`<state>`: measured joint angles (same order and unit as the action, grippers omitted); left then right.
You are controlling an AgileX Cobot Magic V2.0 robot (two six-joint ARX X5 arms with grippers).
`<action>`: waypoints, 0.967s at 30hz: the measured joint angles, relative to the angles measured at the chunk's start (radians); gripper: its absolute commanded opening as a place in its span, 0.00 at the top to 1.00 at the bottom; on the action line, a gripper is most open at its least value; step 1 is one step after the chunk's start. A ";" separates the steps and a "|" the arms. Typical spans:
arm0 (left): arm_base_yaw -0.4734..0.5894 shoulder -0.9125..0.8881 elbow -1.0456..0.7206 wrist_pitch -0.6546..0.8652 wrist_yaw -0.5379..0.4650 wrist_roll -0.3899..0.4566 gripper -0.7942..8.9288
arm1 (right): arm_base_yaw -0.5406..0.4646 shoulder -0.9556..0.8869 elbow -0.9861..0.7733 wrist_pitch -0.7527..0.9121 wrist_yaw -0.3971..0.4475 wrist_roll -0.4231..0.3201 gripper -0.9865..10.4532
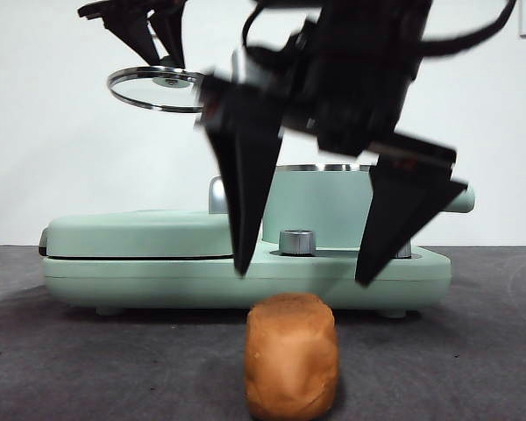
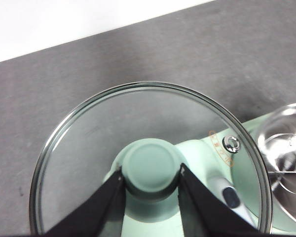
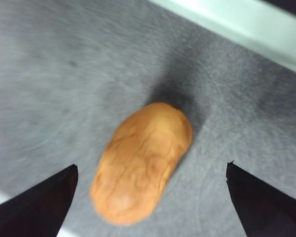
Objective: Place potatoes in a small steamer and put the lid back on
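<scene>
The orange-brown potato (image 1: 292, 355) lies on the grey table in front of the appliance; it also shows in the right wrist view (image 3: 140, 168). My right gripper (image 1: 302, 276) hangs open just above it, one jaw on each side, not touching. My left gripper (image 1: 153, 35) is shut on the mint-green knob (image 2: 152, 169) of the glass lid (image 1: 153, 88) and holds it up in the air at the upper left. The mint-green steamer pot (image 1: 320, 202) stands uncovered on the appliance, its steel inside (image 2: 288, 163) showing in the left wrist view.
The mint-green appliance base (image 1: 245, 267) spans the table behind the potato, with its flat griddle cover (image 1: 131, 232) on the left and a metal dial (image 1: 297, 241) in the middle. A white wall stands behind.
</scene>
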<state>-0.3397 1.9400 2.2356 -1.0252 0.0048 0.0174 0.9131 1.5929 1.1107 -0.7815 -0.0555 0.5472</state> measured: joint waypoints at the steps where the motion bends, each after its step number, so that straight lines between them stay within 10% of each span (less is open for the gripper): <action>1: 0.005 0.000 0.000 0.000 0.000 -0.003 0.91 | 0.004 0.016 0.000 0.004 0.000 0.008 0.50; 7: 0.017 0.000 0.000 0.000 -0.001 -0.006 0.91 | 0.019 0.091 0.000 0.018 -0.025 0.037 0.51; 16: 0.017 0.000 0.000 0.000 0.000 -0.006 0.91 | 0.030 0.129 0.000 0.016 -0.036 0.045 0.78; 29: 0.021 0.000 0.000 -0.001 0.000 -0.006 0.91 | -0.006 0.129 0.280 -0.298 -0.045 -0.050 0.79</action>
<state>-0.3187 1.9400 2.2356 -1.0260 0.0044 0.0113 0.9066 1.7218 1.3907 -1.0794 -0.1001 0.4976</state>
